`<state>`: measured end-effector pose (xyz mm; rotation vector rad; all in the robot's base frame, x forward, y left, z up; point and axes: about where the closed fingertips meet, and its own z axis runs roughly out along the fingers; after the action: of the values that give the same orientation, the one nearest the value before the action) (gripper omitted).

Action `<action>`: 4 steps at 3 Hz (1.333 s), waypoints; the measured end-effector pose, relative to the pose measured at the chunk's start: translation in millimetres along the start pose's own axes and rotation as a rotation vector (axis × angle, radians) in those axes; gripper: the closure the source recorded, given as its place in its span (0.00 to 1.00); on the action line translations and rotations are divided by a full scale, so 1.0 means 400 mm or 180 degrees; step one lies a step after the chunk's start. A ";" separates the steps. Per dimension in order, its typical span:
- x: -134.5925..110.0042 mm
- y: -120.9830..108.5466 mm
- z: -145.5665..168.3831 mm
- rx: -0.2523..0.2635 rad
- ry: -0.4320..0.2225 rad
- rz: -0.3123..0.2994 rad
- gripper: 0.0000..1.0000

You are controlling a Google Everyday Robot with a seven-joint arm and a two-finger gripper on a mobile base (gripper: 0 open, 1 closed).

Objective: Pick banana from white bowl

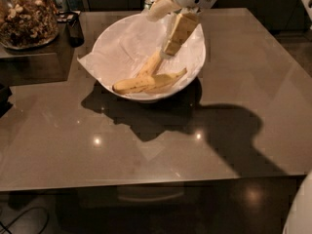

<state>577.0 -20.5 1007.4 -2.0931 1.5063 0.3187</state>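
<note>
A glass jar point(27, 14) of brown snacks is seen far to the left of the gripper point(159, 35), on a dark side counter point(34, 62), with a small dark object point(75, 28) beside it. A small metal top point(148, 3) is glimpsed just behind the bowl, close to the gripper's left side. None of these lies between the gripper and the fruit.

The gripper is held over the far half of the white bowl point(199, 57), its fingers point(179, 32) spread apart with nothing pinched between them. The lower fingertip is dipped inside the rim, just beside the upper end of the slim pale banana point(152, 65), which is leaned up the paper lining point(122, 45); whether they touch cannot be told.

The banana point(130, 85) is found below and to the left of the gripper, laid across the near side of the bowl, curved and deep yellow, apart from the fingertips. Its middle is crossed by the foot of the slim one.

A corner of the paper is draped over the bowl's left rim. The table point(243, 111) is spread wide to the right and in front of the gripper, marked only by shadow. A white robot part point(298, 213) is caught at the lower right corner.
</note>
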 end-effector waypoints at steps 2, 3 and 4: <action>0.054 0.035 0.109 -0.0335 -0.0253 0.0241 0.25; 0.074 0.037 0.148 -0.0439 -0.0315 0.0303 0.27; 0.080 0.010 0.155 -0.0418 -0.0300 0.0258 0.29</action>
<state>591.8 -13.2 939.6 -2.0885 1.5540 0.5525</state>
